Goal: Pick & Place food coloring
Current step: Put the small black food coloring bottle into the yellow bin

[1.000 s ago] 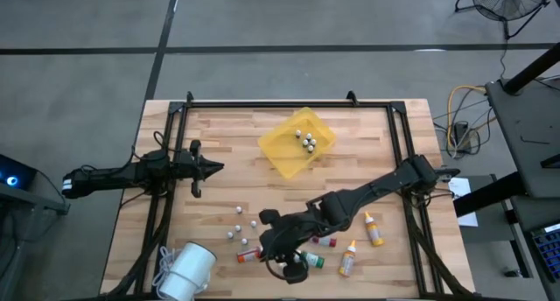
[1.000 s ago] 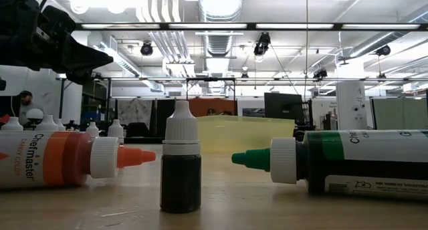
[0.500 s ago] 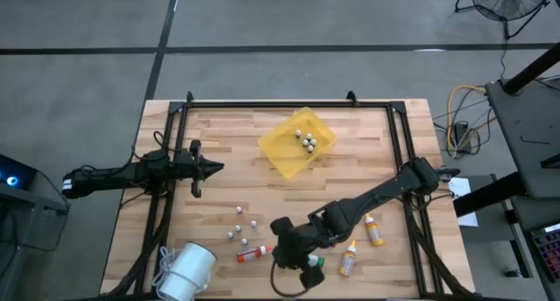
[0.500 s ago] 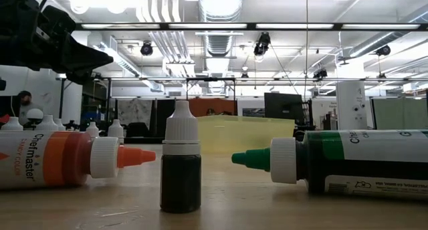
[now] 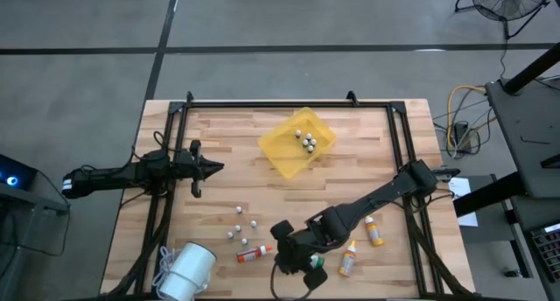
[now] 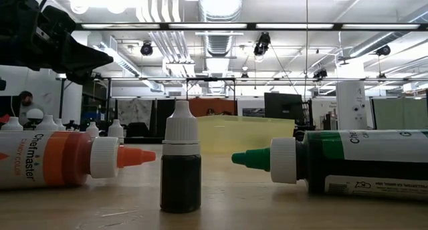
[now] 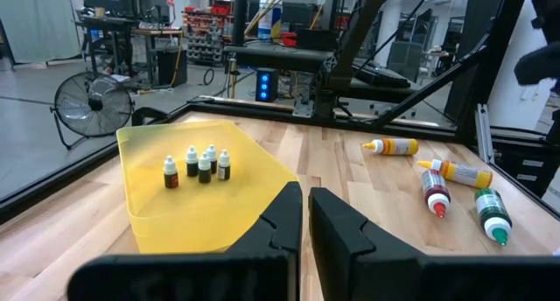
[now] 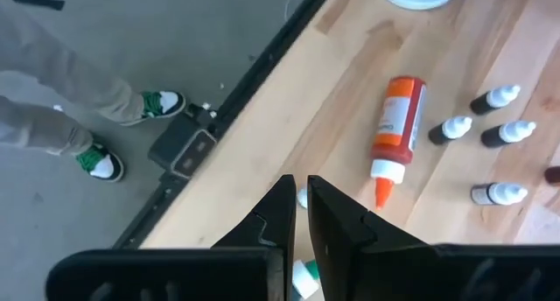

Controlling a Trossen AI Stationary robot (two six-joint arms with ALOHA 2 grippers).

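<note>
Lower centre: we judge the green-capped bottle (image 5: 311,261) under our closed right pincer (image 5: 293,263) light, rigid, slippery; grip mid-barrel; left pincer (image 5: 214,168) closed

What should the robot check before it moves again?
1. Right gripper down by the bottles at the table's front edge: not ok, it is still well above them.
2. Right gripper holding a bottle: cannot tell; its fingers look shut.
3. Green bottle lifted: not ok, it lies on the table.
4. Orange bottle free to grab: ok, lying on its own.
5. Yellow tray has room: ok.
6. Left gripper out of the way: ok, shut, off at the left side.
</note>
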